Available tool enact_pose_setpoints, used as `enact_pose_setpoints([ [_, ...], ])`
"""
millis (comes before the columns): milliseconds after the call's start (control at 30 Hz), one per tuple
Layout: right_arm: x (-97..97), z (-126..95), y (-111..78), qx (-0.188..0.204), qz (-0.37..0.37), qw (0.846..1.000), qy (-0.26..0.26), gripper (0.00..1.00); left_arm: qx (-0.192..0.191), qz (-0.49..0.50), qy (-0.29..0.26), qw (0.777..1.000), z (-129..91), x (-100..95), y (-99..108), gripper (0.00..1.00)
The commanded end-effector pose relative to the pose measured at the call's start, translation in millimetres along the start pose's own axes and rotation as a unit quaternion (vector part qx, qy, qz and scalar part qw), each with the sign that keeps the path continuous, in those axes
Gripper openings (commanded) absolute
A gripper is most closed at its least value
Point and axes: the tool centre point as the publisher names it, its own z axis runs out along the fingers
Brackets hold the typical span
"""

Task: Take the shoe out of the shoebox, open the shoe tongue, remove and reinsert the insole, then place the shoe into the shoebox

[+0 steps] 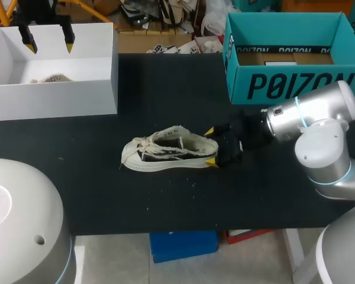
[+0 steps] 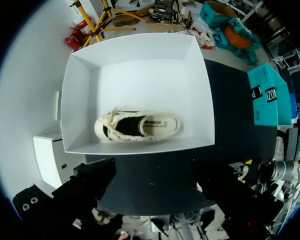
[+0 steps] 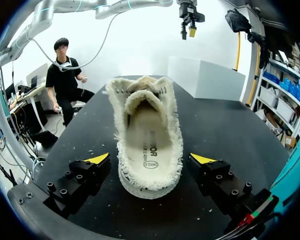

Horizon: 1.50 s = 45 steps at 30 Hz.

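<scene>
A cream canvas shoe [image 1: 168, 151] lies upright on the black table [image 1: 254, 195], toe to the left, with its tongue folded forward and the printed insole [image 3: 149, 145] showing. My right gripper [image 1: 210, 146] stands open around the heel. In the right wrist view its yellow-tipped fingers [image 3: 97, 159] flank the shoe [image 3: 147, 125] with small gaps on both sides. The white shoebox [image 1: 53, 97] sits at the back left. My left gripper [image 1: 48, 42] hangs open above it, holding nothing. In the left wrist view a second matching shoe [image 2: 137, 126] lies inside that box [image 2: 140, 75].
An open teal box [image 1: 290, 86] stands at the back right, just beyond my right arm [image 1: 302, 118]. Bare black tabletop lies in front of the shoe and between the two boxes.
</scene>
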Motion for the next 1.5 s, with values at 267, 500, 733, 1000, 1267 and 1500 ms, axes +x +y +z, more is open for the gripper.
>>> enact_pose_setpoints([
  [267, -3.9, 15, -3.5, -0.004, 0.003, 1.000, 0.004, 1.00, -0.001, 0.000, 0.000, 1.000, 0, 0.0, 0, 1.00],
  [500, -5.7, 21, -2.8, -0.006, 0.003, 1.000, 0.004, 1.00, -0.001, 0.000, 0.000, 1.000, 0, 0.0, 0, 1.00],
  [733, -5.9, 24, -3.3, 0.006, 0.004, 1.000, 0.004, 0.00, -0.001, 0.000, 0.000, 1.000, 0, 0.0, 0, 1.00],
  [1000, -5.9, 24, -3.3, 0.006, 0.004, 1.000, 0.004, 0.00, -0.002, 0.004, -0.021, 1.000, -6, 11.9, 5, 1.00],
  [1267, -5.9, 24, -3.3, 0.006, 0.004, 1.000, 0.004, 0.00, -0.029, -0.030, -0.091, 0.995, -14, 60.7, 34, 1.00],
  [1500, -5.9, 24, -3.3, 0.006, 0.004, 1.000, 0.004, 0.00, -0.039, -0.039, -0.103, 0.993, -11, 103.7, 76, 1.00],
])
